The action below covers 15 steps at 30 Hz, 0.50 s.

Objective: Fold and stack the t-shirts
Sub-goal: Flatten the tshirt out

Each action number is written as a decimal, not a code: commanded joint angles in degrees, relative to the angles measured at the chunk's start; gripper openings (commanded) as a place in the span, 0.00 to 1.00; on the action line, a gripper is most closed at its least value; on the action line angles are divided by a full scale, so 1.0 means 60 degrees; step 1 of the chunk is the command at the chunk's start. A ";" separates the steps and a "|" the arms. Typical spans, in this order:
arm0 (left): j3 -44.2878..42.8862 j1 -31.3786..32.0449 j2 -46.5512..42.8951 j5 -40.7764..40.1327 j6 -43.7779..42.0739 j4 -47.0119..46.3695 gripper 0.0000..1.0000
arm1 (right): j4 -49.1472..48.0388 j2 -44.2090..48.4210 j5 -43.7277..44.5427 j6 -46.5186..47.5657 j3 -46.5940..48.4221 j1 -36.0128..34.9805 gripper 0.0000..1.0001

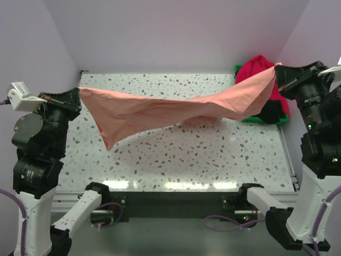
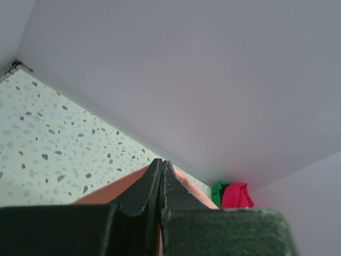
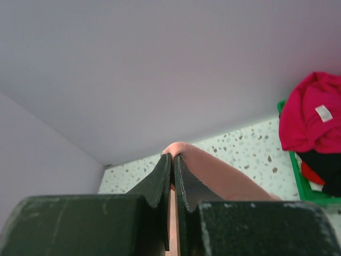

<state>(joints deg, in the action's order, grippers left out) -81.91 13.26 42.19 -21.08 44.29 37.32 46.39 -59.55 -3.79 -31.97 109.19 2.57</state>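
The salmon-pink t-shirt (image 1: 160,109) hangs stretched in the air across the table between both grippers, sagging in the middle. My left gripper (image 1: 78,92) is shut on its left end; in the left wrist view the jaws (image 2: 161,162) are closed with pink cloth (image 2: 114,188) beside them. My right gripper (image 1: 277,70) is shut on its right end; pink cloth (image 3: 213,170) bulges from the closed jaws (image 3: 172,156). The crimson red t-shirt (image 1: 256,68) with its white label (image 3: 323,113) lies heaped in the green bin, over the black t-shirt (image 1: 273,111).
The green plastic bin (image 1: 250,118) stands at the table's back right corner, just behind the right gripper. The speckled table (image 1: 176,154) lies under the hanging shirt. Walls close in at the back and both sides.
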 commanded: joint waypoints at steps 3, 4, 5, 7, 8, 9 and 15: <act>-0.0953 -0.0041 0.1096 -0.0515 -0.0600 -0.0959 0.00 | -0.0666 -0.1133 -0.0378 -0.0502 0.1167 -0.0003 0.00; -0.0968 -0.0041 0.1474 -0.0457 -0.0643 -0.1135 0.00 | -0.0932 -0.1468 -0.0495 -0.0691 0.1066 -0.0003 0.00; -0.0953 -0.0041 0.1681 -0.0384 -0.0687 -0.1355 0.00 | -0.1240 -0.1646 -0.0829 -0.0780 0.0978 -0.0003 0.00; -0.0836 -0.0056 0.2236 -0.0150 -0.0761 -0.2145 0.00 | -0.2290 -0.2012 -0.1037 -0.1101 0.0715 -0.0003 0.00; -0.0749 -0.0071 0.2457 -0.0076 -0.0834 -0.2742 0.00 | -0.2645 -0.2376 -0.1313 -0.1219 0.0423 -0.0003 0.00; -0.0762 -0.0114 0.2663 0.0055 -0.0907 -0.2980 0.00 | -0.3345 -0.2597 -0.1432 -0.1336 0.0290 -0.0003 0.00; -0.1888 -0.1885 0.5137 0.2467 -0.0542 -0.4563 0.00 | -0.5414 -0.5071 -0.2238 -0.2376 0.0959 -0.0076 0.00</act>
<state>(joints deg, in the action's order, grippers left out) -88.42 5.87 69.06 -14.17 40.93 19.94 24.71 -85.14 -13.08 -41.52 111.61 2.50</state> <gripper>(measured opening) 0.013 0.033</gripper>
